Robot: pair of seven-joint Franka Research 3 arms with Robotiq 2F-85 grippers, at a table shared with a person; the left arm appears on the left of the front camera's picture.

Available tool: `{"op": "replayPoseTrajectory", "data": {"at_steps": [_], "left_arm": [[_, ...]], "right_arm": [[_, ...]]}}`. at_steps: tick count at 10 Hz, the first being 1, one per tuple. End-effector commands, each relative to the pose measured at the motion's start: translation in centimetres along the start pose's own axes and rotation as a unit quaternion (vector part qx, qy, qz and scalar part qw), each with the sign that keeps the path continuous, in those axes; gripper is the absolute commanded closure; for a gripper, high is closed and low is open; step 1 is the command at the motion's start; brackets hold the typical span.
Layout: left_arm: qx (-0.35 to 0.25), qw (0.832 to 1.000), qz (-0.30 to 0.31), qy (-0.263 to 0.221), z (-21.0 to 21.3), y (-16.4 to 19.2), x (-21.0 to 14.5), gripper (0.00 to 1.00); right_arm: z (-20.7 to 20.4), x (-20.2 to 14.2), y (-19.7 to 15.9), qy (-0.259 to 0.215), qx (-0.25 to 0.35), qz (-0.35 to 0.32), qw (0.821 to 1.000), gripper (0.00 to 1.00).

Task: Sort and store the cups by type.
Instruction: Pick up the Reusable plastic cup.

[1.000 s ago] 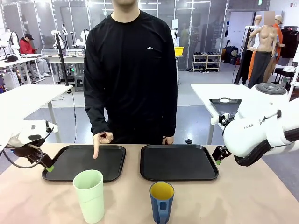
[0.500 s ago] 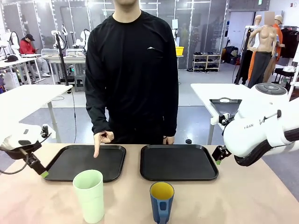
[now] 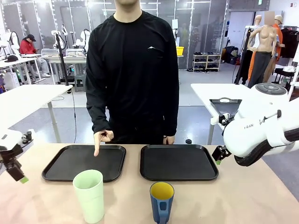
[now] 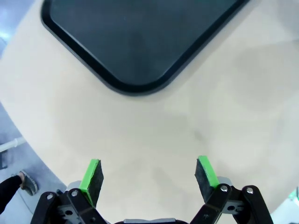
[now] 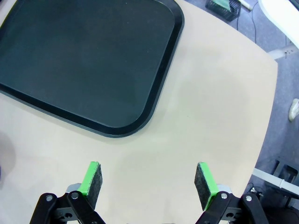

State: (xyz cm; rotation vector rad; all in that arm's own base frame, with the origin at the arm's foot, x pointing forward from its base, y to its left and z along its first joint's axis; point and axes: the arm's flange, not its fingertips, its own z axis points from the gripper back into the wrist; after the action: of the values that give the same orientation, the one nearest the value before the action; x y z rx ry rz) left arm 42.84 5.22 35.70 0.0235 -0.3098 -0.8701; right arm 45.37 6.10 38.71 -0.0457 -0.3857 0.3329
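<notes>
- The mint-green tumbler [image 3: 88,196] stands upright at the lower left of the front view, on the table [image 3: 252,200] just in front of the left-hand tray [image 3: 65,168].
- The blue cup [image 3: 161,201], yellow inside with its handle towards the camera, stands at lower centre, before the right-hand tray [image 3: 179,163].
- The person's hand [image 3: 103,138] points a finger down at the far edge of the left-hand tray. I judge that to be where the tumbler should go.
- Your left gripper [image 4: 149,173] hangs over bare table by that tray's corner, at the left edge of the front view, jaws wide apart and holding nothing.
- Your right gripper [image 5: 148,179] is likewise spread and unloaded, beside the right-hand tray's corner.
- Bring the left gripper to the tumbler from the side with the pads level, and close around its middle. The thin plastic will likely flex, so squeeze gently.
- Keep it upright on the lift, and set it in the tray well apart from the pointing finger.
</notes>
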Motion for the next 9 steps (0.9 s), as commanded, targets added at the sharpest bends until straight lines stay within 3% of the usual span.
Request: {"op": "replayPoseTrajectory", "data": {"at_steps": [1, 5, 6, 9], "left_arm": [[-0.029, 0.999, -0.027, -0.028, -2.0, -4.0, -5.7, 0.00], [-0.069, 0.992, -0.072, -0.073, -2.4, -3.8, -8.2, 0.00], [-0.047, 0.997, -0.052, -0.042, -1.5, 0.9, -4.0, 0.00], [-0.047, 0.997, -0.052, -0.042, -1.5, 0.9, -4.0, 0.00]], "right_arm": [[0.0, 0.0, -0.1, 0.001, 0.000, -0.001, 1.000, 0.00], [0.0, 0.0, -0.1, 0.001, 0.000, -0.001, 1.000, 0.00], [0.0, 0.0, -0.1, 0.001, 0.000, -0.001, 1.000, 0.00], [0.0, 0.0, -0.1, 0.001, 0.000, -0.001, 1.000, 0.00]]}}
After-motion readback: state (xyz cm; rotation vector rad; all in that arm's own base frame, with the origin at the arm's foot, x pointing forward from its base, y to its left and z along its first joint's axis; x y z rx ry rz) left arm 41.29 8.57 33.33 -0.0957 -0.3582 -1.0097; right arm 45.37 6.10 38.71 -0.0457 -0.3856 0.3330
